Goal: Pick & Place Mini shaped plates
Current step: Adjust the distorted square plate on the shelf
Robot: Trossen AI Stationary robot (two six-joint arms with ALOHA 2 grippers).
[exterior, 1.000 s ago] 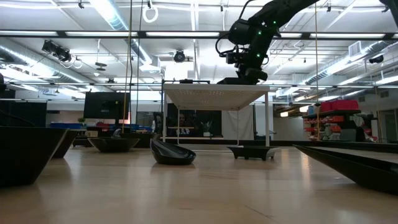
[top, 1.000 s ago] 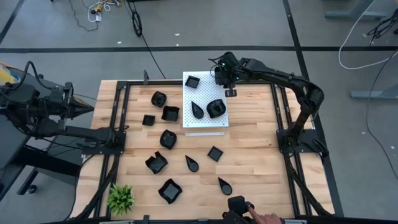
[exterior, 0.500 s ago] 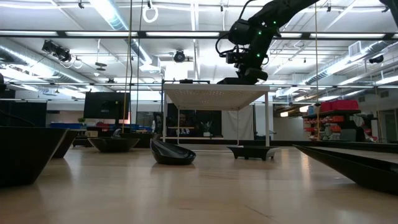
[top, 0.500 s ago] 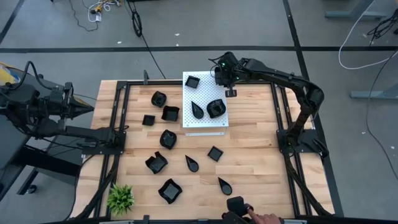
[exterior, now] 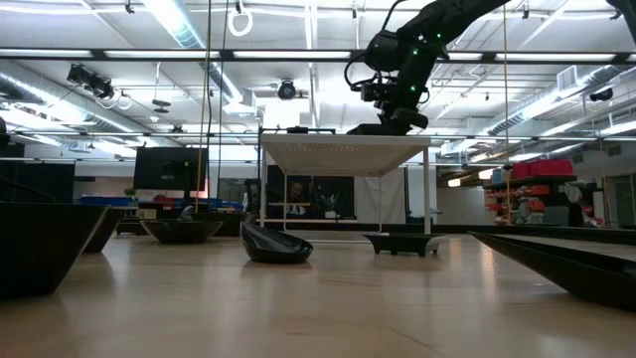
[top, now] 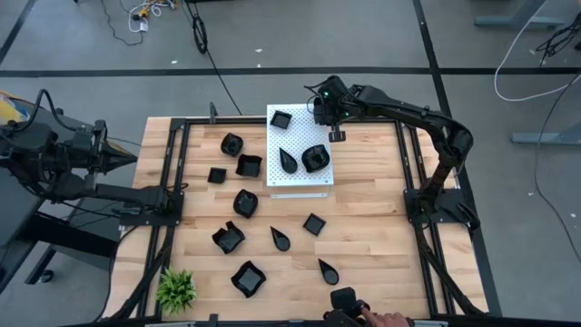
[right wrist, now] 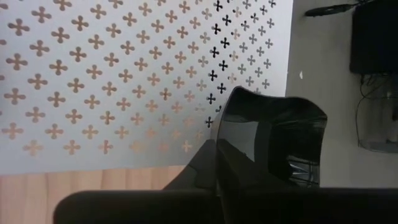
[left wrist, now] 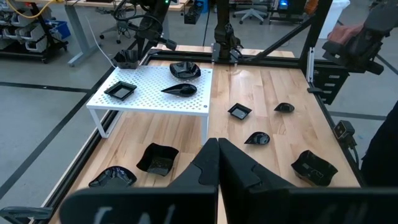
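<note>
The mini shaped plates lie in two groups. Three rest on the white perforated board (top: pixel 300 156), which stands raised on legs at the 12 o'clock part of the desk (top: pixel 372 227): a small square plate (top: pixel 280 118) near the board's far left corner, a teardrop plate (top: pixel 288 161) at its middle, and a rounded plate (top: pixel 314 158) just beside that on the right. A fourth glossy black plate (right wrist: pixel 273 140) sits at the board's far right corner, directly ahead of the right claw in the right wrist view.

The remaining plates are spread over the bare wood from 9 o'clock round to 6 o'clock of the board, among them a teardrop plate (top: pixel 280 239), a small square plate (top: pixel 314 223) and a larger ruffled plate (top: pixel 247 279).

The right claw (top: pixel 329 116) hovers over the board's far right corner, fingers clenched together; whether it pinches the plate's rim cannot be told. The left claw (left wrist: pixel 217 155) waits off the desk's 9 o'clock edge, fingers clenched on nothing.

A small green plant (top: pixel 176 290) stands at the near left corner. A person's hand (top: pixel 390 321) shows at the near edge.
</note>
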